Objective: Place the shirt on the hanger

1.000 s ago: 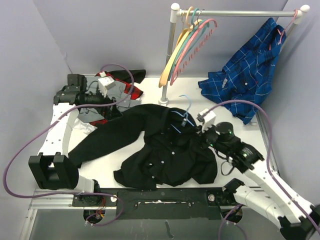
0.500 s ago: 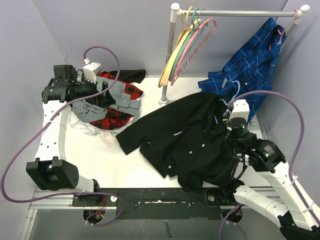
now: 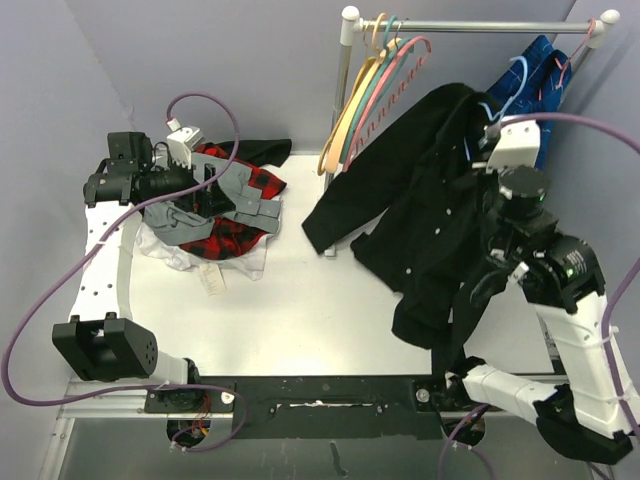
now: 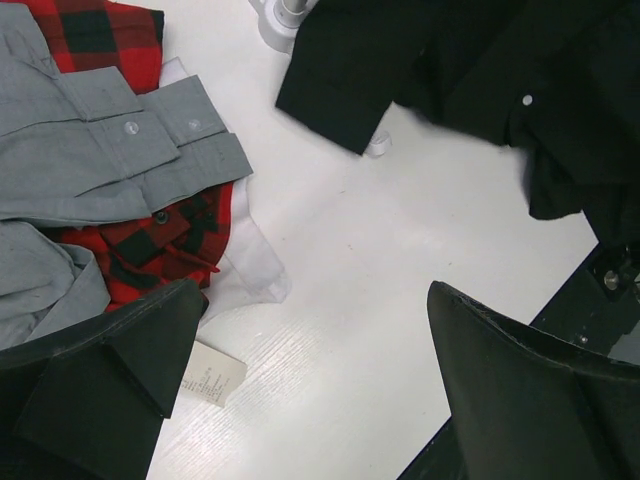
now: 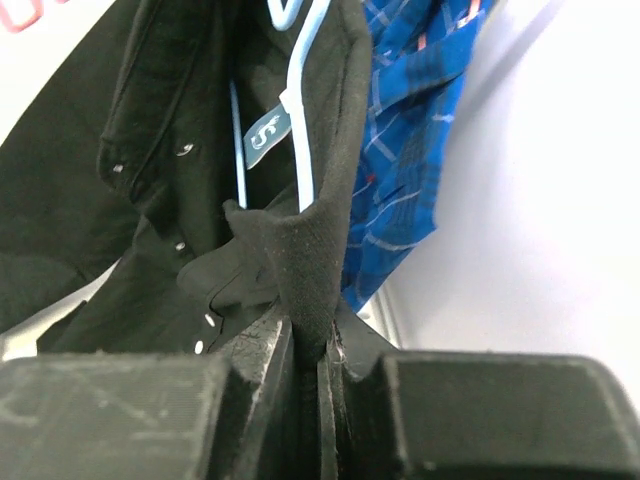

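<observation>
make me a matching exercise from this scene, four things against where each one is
1 black shirt
2 light-blue hanger
3 grey shirt
4 pink hanger

a hung on the rail
b lying on the red checked garment
c pinched in the right jaws
d inside the black shirt's collar

Pairs: 1-c, 2-d, 3-b, 4-a

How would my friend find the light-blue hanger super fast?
Look at the clothes rail at the back right, then at the big black shirt held up below it by the right end effector. The hanger is the thin light-blue wire poking out of that shirt's collar. The pink, teal and yellow hangers hang bare at the rail's left end, away from it.
</observation>
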Controlling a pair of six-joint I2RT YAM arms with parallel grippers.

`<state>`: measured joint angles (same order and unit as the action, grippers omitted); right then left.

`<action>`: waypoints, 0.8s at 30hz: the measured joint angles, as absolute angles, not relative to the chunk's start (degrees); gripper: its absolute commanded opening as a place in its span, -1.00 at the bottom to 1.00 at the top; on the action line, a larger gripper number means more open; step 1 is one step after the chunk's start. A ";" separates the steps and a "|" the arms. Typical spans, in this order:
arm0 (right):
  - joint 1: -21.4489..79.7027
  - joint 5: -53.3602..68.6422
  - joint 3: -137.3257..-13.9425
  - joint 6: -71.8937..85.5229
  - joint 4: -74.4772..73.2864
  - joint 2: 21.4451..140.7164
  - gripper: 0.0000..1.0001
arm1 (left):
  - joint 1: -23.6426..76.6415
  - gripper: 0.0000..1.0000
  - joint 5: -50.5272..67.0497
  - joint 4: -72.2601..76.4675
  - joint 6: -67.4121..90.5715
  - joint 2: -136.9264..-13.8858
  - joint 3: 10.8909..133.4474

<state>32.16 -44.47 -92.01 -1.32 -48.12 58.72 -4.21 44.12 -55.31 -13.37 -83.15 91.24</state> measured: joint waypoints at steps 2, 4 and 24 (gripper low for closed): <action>26.98 -40.75 -96.14 -2.28 -48.01 61.78 -1.00 | -4.36 0.96 44.69 -55.31 -13.10 -83.15 91.24; 19.81 -34.87 -99.04 -2.35 -48.03 64.62 -1.00 | -4.45 0.96 45.06 -55.31 -13.04 -83.15 91.24; -8.34 -3.33 -102.63 -0.40 -44.49 77.69 -1.00 | -4.51 0.96 50.24 -56.95 -11.22 -83.24 98.35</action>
